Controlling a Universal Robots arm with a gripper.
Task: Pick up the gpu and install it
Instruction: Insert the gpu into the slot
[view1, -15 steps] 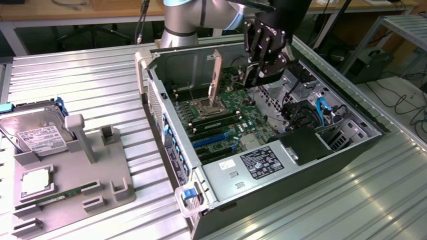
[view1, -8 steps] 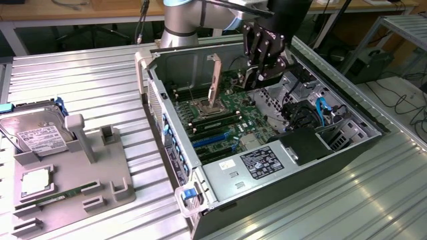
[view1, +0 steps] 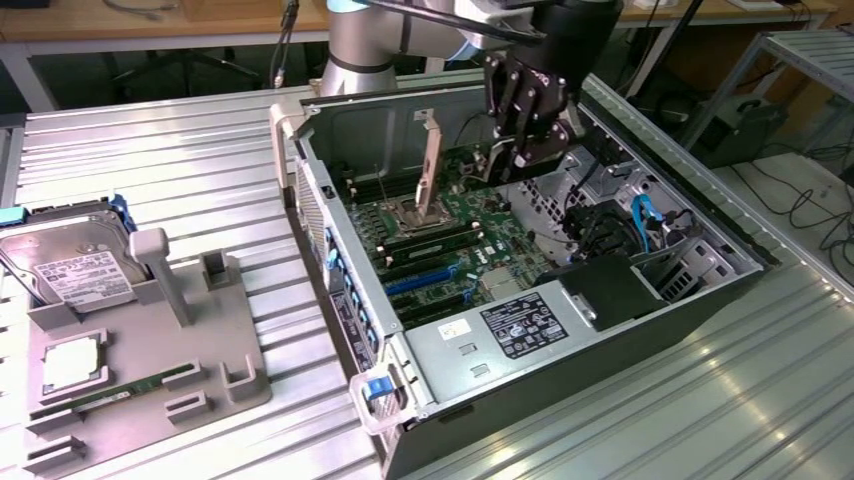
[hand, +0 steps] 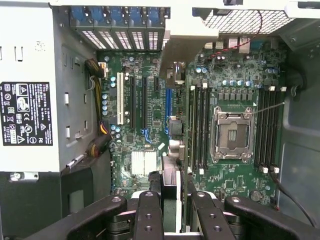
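Observation:
My gripper (view1: 529, 150) hangs inside the open computer case (view1: 307, 190), over the motherboard (view1: 467, 235). It is shut on the gpu (view1: 541, 166), a thin dark card held by its upper edge. In the wrist view the gpu (hand: 170, 175) appears edge-on, running from between my black fingers (hand: 148, 215) out to its pale metal end bracket (hand: 185, 42). The card sits above the board, roughly in line with the blue expansion slot (hand: 168, 100), between the other slots and the memory slots. I cannot tell whether its lower edge touches the slot.
The empty CPU socket (hand: 232, 134) has its plate lying flat (view1: 430, 165). A labelled power supply (view1: 521, 325) and blue cables (view1: 647, 225) crowd the case. On the exterior view's left, a grey fixture (view1: 160, 340) holds a hard drive (view1: 67, 265), a processor (view1: 67, 365) and a memory stick (view1: 114, 392).

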